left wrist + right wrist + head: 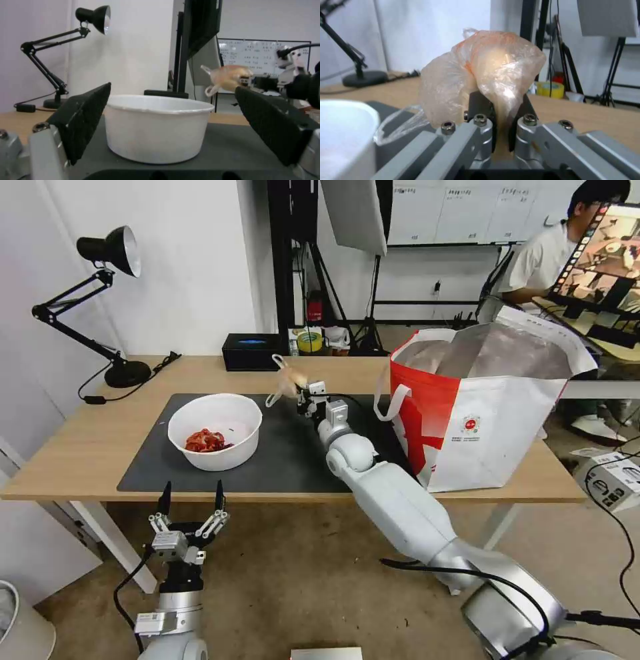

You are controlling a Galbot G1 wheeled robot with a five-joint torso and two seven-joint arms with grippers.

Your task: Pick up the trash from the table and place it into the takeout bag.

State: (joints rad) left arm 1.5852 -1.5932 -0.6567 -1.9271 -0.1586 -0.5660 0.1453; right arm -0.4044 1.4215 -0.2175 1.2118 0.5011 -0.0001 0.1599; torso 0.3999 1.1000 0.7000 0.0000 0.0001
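We see the bowl (215, 431) on the left part of the mat (287, 460), which lies on the table (80, 447). The takeout bag (480, 407) stands on the table's right end. Between them, above the mat, the right gripper (298, 395) holds the clear bag (288, 379). The left gripper (191, 500) hangs before the table's front edge, just before the bowl. A lamp (100, 300) stands at the table's far left corner.

Clear bag with yellowish lump (288, 377), crumpled and orange-tinged, lifted off the table (80, 447), pinched in the right gripper (301, 395) above the dark mat's far edge. White round bowl (215, 431), upright on the mat, red scraps inside. Takeout bag (480, 407), red-and-white, foil-lined, standing open at the table's right end.
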